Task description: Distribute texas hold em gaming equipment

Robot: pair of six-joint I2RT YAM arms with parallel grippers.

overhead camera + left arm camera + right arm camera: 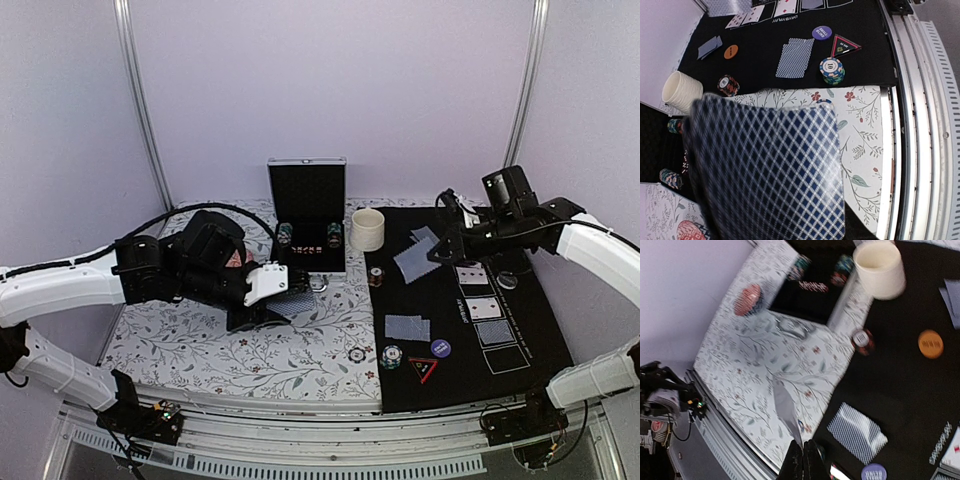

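Observation:
My left gripper point(272, 298) is shut on a deck of blue-backed playing cards point(296, 305) above the floral cloth. The deck point(770, 170) covers the lower middle of the left wrist view and hides the fingers. My right gripper point(434, 254) is shut on a single card point(413, 262) above the black mat point(540, 300). That card shows edge-on point(784, 405) above the closed fingertips point(796, 460). On the mat lie two face-down cards point(407, 327), a blue disc point(440, 348), a triangle marker point(422, 370), a chip stack point(391, 356) and face-up cards point(485, 307). An orange disc point(730, 51) lies further back.
A cream cup point(367, 229) stands at the mat's back left, beside an open black case point(307, 215) with chip stacks. A pink dish point(237, 258) sits behind my left gripper. Another chip stack point(375, 276) and a single chip point(357, 354) sit near the mat's left edge.

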